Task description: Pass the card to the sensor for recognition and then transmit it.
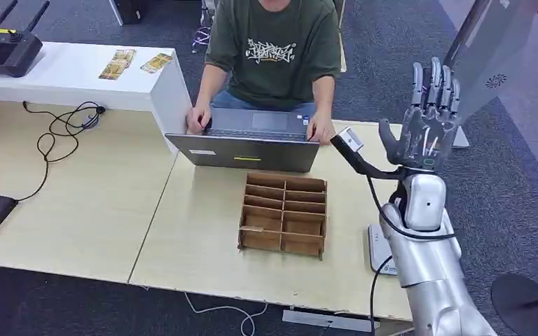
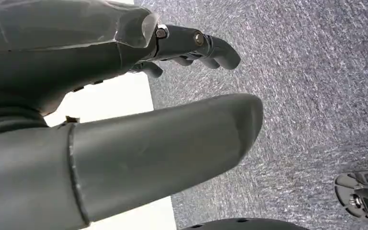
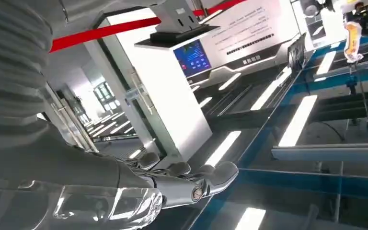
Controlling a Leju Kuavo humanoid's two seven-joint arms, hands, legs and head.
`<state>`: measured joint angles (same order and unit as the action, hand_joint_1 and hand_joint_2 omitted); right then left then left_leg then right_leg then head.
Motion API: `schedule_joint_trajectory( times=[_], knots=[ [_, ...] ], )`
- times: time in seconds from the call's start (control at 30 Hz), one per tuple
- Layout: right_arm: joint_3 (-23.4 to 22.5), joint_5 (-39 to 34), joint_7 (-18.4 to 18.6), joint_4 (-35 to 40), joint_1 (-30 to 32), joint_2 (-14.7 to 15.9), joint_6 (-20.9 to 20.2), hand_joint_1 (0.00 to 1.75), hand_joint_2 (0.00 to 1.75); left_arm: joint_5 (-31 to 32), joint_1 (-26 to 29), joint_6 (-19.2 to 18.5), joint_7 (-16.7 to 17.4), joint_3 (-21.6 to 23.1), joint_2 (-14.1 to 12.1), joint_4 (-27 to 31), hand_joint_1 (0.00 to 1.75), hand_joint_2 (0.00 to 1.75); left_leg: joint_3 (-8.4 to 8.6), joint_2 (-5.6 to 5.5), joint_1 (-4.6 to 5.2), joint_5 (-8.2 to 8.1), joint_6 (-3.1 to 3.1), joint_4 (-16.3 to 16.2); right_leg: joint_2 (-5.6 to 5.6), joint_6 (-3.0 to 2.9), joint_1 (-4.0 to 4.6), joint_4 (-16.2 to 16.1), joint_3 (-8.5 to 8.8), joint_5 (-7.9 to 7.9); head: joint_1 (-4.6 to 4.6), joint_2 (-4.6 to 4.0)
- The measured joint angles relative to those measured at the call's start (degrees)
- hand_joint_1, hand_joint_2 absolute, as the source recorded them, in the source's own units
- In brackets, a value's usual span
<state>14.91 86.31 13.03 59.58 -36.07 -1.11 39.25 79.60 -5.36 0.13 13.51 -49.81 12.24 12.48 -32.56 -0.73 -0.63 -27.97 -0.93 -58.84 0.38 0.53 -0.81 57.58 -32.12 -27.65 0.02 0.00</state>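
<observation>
We use the cardboard divider tray (image 1: 283, 213) on the pale wooden table (image 1: 98, 203) as our landmark. To the right of it and above the table's edge, our right hand (image 1: 429, 112) is raised upright with its fingers straight and close together, back of the hand toward the camera; we see nothing held in it. Thin pale streaks show on the back of the hand, but we cannot tell what they are. In the right wrist view the same hand (image 3: 182, 179) has its fingers stretched out toward a white kiosk with a small blue screen (image 3: 191, 57), partly cut off at the frame's edge.

Our left hand (image 2: 191, 45) appears in its wrist view over grey carpet, fingers slightly curled and empty, the thumb blocking much of the picture.

Between the tray and the right hand, that hand's wrist camera sticks out on its black bracket. We can make out two small tan cards on the white counter at the back left. Behind the tray, a person types on a grey laptop (image 1: 249, 143), the head cut off.
</observation>
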Motion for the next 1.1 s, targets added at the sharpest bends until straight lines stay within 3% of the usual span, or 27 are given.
schedule_joint_trajectory(
  times=[0.53,1.1],
  knots=[
    [-2.2,0.1,0.0,9.1,7.4,0.3,-0.2,0.0,1.75,-1.8,0.4,0.4,-0.5,-1.6,0.0,0.0,0.0,0.0,-0.06,-0.01,0.0,-0.01,0.0,0.0,0.0,0.0,0.0,0.0,-0.07,-0.01,0.0,0.0],
    [-8.4,1.7,0.7,24.2,24.8,0.7,0.0,0.0,1.75,-3.3,0.6,1.1,-0.7,-3.9,0.0,0.0,0.0,0.0,-0.1,-0.02,0.0,-0.04,0.0,0.0,-0.02,0.01,0.0,0.0,-0.11,-0.02,0.0,0.0]
  ],
)
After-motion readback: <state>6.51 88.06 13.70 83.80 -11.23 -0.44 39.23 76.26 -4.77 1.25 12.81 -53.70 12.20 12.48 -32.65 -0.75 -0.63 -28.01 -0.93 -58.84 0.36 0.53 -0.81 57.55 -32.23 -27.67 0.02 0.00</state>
